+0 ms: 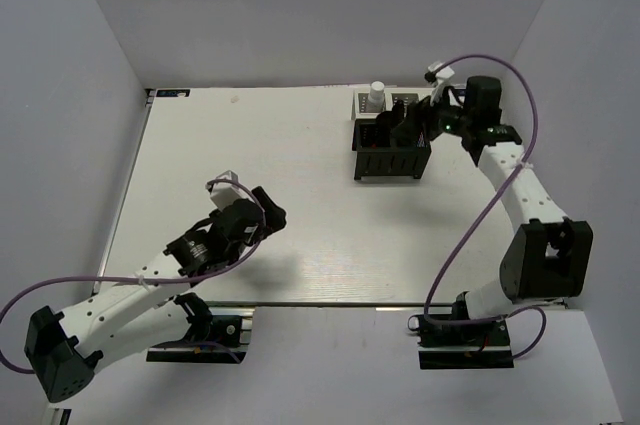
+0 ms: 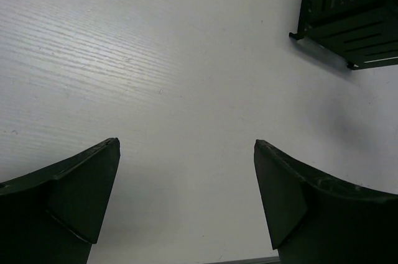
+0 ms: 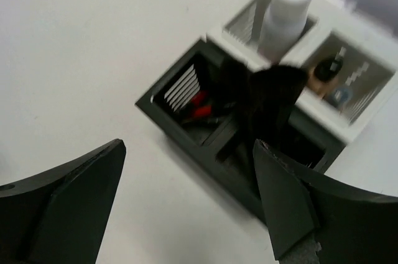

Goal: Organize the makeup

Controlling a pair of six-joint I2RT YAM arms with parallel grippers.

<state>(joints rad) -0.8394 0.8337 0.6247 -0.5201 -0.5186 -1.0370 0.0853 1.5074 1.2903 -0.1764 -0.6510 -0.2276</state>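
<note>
A white bottle [image 1: 377, 97] [image 3: 289, 9] stands in a white tray [image 3: 348, 124] behind the black mesh organizer [image 1: 388, 155] [image 3: 186, 136]. A black fan brush [image 3: 268, 96] stands in the organizer, and dark-red pencils [image 3: 199, 105] lie in its left compartment. A tan bottle with a dark cap [image 3: 324, 72] sits in the white tray. My right gripper [image 1: 418, 122] [image 3: 188, 146] is open and empty, just above the organizer's near wall. My left gripper [image 1: 266, 213] [image 2: 186, 143] is open and empty over bare table, far left of the organizer [image 2: 351, 15].
The white table [image 1: 260, 145] is walled by grey panels at the left, back and right. The organizer and the white tray sit together at the back right. A purple cable loops beside each arm.
</note>
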